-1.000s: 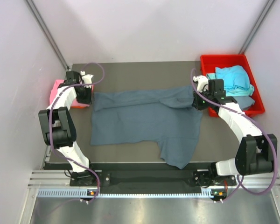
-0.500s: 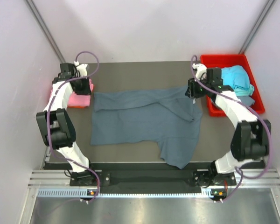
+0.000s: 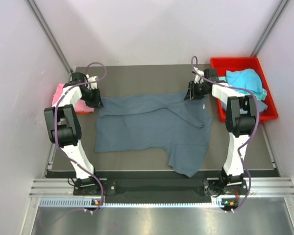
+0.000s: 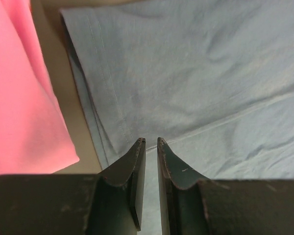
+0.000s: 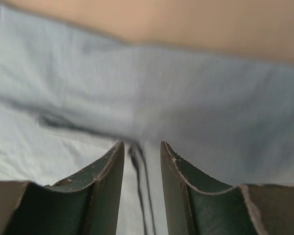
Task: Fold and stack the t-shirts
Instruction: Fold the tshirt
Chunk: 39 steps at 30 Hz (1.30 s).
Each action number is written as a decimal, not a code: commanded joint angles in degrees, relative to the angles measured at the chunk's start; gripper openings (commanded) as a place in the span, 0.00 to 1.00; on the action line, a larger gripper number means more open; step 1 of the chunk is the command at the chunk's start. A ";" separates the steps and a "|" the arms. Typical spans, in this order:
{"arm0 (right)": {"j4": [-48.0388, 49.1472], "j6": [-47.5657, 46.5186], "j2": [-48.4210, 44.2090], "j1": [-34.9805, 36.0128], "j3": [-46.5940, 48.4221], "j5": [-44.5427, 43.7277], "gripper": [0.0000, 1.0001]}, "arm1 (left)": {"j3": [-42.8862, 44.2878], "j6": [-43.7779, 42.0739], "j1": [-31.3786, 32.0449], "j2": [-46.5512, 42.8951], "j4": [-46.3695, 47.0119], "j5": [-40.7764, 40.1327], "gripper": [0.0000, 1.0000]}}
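Observation:
A grey-blue t-shirt (image 3: pixel 147 125) lies spread on the dark table (image 3: pixel 137 76), with one part hanging toward the near edge. My left gripper (image 3: pixel 96 102) is at its far left corner. In the left wrist view this gripper (image 4: pixel 149 141) has a narrow gap between its jaws, just over the shirt's (image 4: pixel 196 63) hem. My right gripper (image 3: pixel 192 93) is at the shirt's far right edge. In the right wrist view this gripper (image 5: pixel 142 143) is open and low over the blurred cloth (image 5: pixel 186 83). A folded pink t-shirt (image 3: pixel 61 93) lies at the left, and it also shows in the left wrist view (image 4: pixel 24 98).
A red bin (image 3: pixel 235 61) at the back right holds cyan t-shirts (image 3: pixel 242 81) and a darker one. The pink shirt lies close to the left wall. Grey walls close in the table on three sides.
The right gripper moved inward along the shirt's far edge and came down lower. The left one passed over the pink shirt and came back. The shirt's right part has settled flatter.

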<state>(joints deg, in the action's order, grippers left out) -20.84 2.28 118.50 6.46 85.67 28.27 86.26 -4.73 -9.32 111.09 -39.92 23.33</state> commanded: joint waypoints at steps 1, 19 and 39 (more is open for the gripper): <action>0.98 1.41 2.69 0.57 6.79 2.40 0.36 | -1.53 0.95 0.18 -0.08 0.37 1.01 0.21; -1.05 1.58 -1.87 2.33 -2.70 2.49 0.36 | 2.59 1.74 0.36 3.43 -0.07 1.10 0.21; -3.24 2.99 -9.68 5.05 -2.87 2.49 0.04 | -0.65 2.45 0.36 1.76 2.04 2.77 0.20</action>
<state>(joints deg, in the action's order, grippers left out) -24.10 4.14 115.33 10.55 83.15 29.91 86.24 -2.85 -9.21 115.04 -39.81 24.16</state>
